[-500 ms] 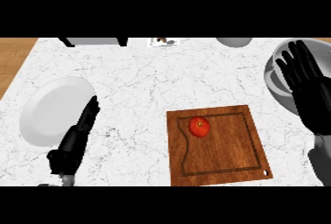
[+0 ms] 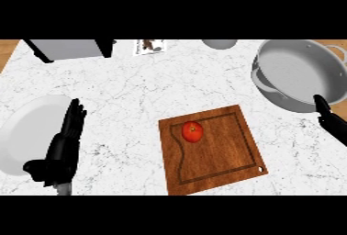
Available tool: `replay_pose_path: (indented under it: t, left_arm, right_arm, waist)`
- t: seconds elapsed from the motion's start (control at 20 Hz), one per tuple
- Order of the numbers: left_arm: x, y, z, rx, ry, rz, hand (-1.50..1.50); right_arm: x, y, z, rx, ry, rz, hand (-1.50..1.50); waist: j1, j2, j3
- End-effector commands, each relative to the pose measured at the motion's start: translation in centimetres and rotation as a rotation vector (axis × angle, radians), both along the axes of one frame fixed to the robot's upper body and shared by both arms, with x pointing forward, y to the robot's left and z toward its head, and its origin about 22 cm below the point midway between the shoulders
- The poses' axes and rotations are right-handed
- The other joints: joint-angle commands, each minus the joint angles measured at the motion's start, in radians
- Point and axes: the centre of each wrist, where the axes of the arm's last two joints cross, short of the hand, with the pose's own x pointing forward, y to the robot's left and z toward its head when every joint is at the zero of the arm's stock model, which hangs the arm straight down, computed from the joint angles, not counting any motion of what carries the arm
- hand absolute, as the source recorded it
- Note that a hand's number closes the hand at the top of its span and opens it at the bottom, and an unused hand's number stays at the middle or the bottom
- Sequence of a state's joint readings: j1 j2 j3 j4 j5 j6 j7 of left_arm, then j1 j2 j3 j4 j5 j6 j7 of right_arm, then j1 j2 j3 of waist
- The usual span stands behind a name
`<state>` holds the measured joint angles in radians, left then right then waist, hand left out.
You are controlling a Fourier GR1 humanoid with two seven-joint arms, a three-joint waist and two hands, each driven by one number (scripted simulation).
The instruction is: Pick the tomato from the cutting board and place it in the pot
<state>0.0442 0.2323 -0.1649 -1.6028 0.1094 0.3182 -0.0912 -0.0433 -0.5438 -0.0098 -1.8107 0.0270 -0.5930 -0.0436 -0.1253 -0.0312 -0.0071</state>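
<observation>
Tomato [image 2: 193,131] sits upper-left on the cutting board [image 2: 224,160]: light, smooth, squashy, I judge, so cup its sides. My left hand [image 2: 64,147], left of the board, lies straight-fingered; of my right hand [image 2: 332,120] I cannot tell.

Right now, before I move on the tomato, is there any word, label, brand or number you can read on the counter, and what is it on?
Readable text: none.
Small card at the counter's far edge: dark marks, too small to read.
Pot, board, tomato, plate: no writing shows on them.
</observation>
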Motion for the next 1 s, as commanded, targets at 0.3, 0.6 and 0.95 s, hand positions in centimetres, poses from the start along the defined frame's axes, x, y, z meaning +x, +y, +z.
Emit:
replay_pose_path:
  t: [0.3, 0.6, 0.95]
  left_arm:
    - [0.0, -1.7, 0.2, -0.065, -0.04, -0.022, 0.0]
    - [0.8, -1.5, 1.5, -0.062, -0.067, -0.033, 0.0]
    - [0.8, -1.6, 0.8, -0.058, -0.08, -0.073, 0.0]
  right_arm:
    - [-7.7, 10.0, -7.1, -0.186, -0.316, -0.222, -1.5]
    - [-13.8, 14.6, -12.7, -0.235, 0.022, -0.282, -1.5]
    - [-17.6, 15.0, -15.6, -0.285, 0.449, -0.278, -1.5]
  waist:
    - [0.065, 0.018, 0.002]
    - [0.087, 0.032, 0.0]
    - [0.119, 0.056, -0.004]
